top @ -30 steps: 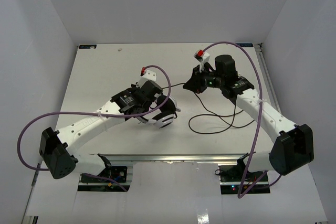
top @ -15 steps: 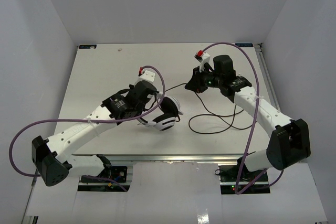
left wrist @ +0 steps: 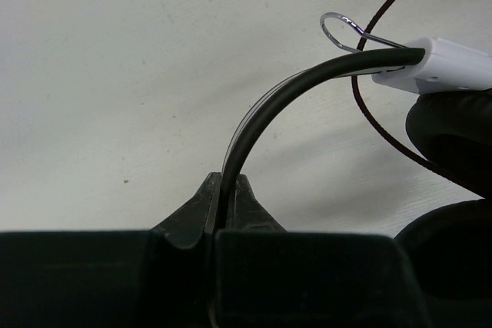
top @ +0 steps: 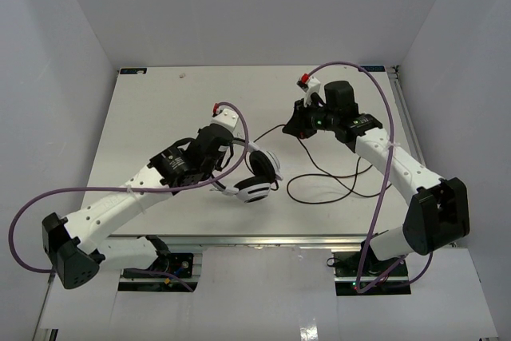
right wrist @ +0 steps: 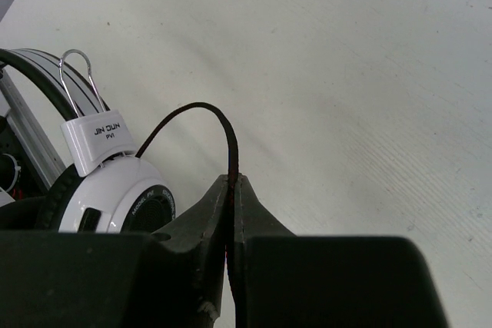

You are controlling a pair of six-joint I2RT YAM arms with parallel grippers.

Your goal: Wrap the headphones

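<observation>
The white counter (top: 152, 109) lies flat beneath both hands. A small pale speck (top: 183, 75) sits well beyond the left hand (top: 236, 148), near the far edge. A bluish strip (top: 371, 67) marks the far corner beyond the right hand (top: 291, 127). A metal rail (top: 263, 242) runs along the near edge, behind both hands. Plain white walls (top: 255, 5) enclose the counter.

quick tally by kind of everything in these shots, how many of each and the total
white over-ear headphones with black ear cushions: 1
black two-finger grippers: 2 (left gripper shut on the headband, right gripper shut on the thin black cord)
thick purple arm cables: 2
total: 5
</observation>
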